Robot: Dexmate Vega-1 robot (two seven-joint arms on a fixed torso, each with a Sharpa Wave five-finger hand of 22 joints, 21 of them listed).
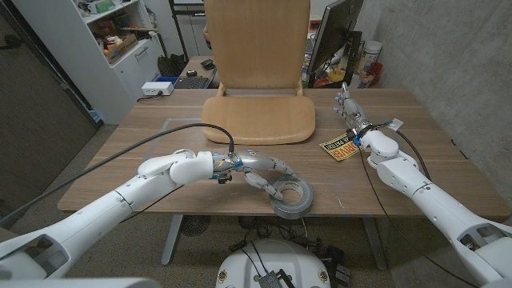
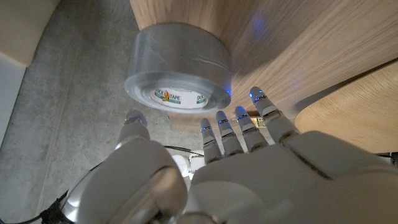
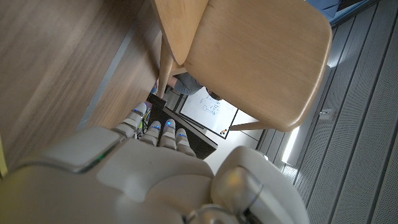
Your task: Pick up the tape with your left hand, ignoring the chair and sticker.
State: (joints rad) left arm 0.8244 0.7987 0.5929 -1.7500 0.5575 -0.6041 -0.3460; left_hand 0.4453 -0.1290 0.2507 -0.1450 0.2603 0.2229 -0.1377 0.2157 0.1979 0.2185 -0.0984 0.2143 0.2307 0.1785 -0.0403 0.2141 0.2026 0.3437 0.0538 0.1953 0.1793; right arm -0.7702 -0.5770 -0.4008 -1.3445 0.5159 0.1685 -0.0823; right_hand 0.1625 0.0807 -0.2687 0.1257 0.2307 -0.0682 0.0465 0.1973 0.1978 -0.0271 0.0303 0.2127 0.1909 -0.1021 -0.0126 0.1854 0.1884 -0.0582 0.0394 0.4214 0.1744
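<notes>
Nearest to us, at the table's front edge, sits the tape [image 1: 291, 198] — a grey roll lying on its side, partly overhanging the edge to judge by the left wrist view, where floor shows beneath the roll [image 2: 179, 70]. Our left hand [image 1: 268, 174] reaches in from the side with its fingers curved down over the roll's near rim. In the left wrist view the fingertips [image 2: 225, 118] stand spread just short of the roll and the thumb is apart on the other side, so we read the hand as released and holding nothing, not yet closed on the tape. The reach looks largely done; the grasp and the lift are what remain. With the roll so close to the edge, we judge that a careless nudge could tip it off the table [image 1: 144, 172].

Further back, the yellow-and-black sticker [image 1: 339, 149] lies flat beside our right wrist. Our right hand [image 1: 349, 106] is raised above the table beyond it, fingers pointing away — whether they are loose or curled we cannot tell. The wooden chair [image 1: 258, 72] sits on the table at the far middle, well apart from the tape, and needs no attention.
</notes>
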